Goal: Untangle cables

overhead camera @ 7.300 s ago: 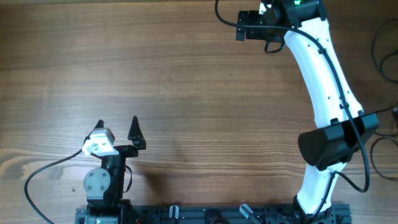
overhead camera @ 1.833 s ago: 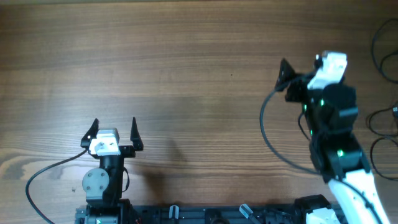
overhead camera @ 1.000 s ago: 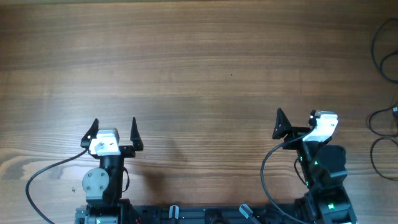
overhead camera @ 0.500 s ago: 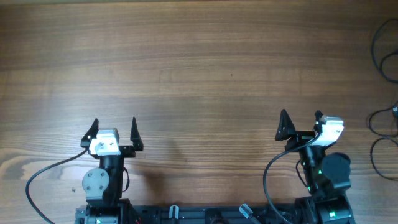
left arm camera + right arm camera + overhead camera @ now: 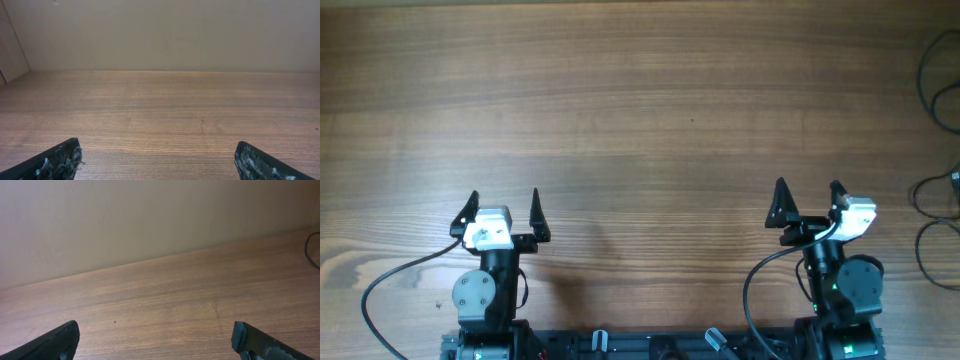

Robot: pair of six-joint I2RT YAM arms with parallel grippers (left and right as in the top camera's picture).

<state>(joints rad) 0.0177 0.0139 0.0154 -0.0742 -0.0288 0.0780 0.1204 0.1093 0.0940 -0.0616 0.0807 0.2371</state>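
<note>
Nearest the base rail, the left fingers (image 5: 535,208) stand spread wide over bare wood with nothing between them. The right fingers (image 5: 780,200) are likewise parted and empty. Both wrist views show the two dark tips at the lower corners, with wood grain and a pale wall beyond. A black lead (image 5: 380,275) curls from each arm's base (the rig's own wiring, I judge, not the job).

Out from there the worktop (image 5: 640,120) runs plain brown to the far edge, so nothing blocks a reach.

The cables (image 5: 922,75) lie off to the right, well apart from both arms. They are thin black loops, half cut off by the overhead frame's right edge, running from level with the right arm to nearly the far edge. A short arc of them also shows at the right margin of the right wrist view. Whether they cross or knot anywhere cannot be told from here.

They should handle light and limp. They will sag and drag rather than hold a shape, and a smooth jacket may slip through a loose pinch. The best hold is probably on a free run of one loop, away from any crossing, lifted so that it draws clear of the others. The right arm sits far closer to them.
</note>
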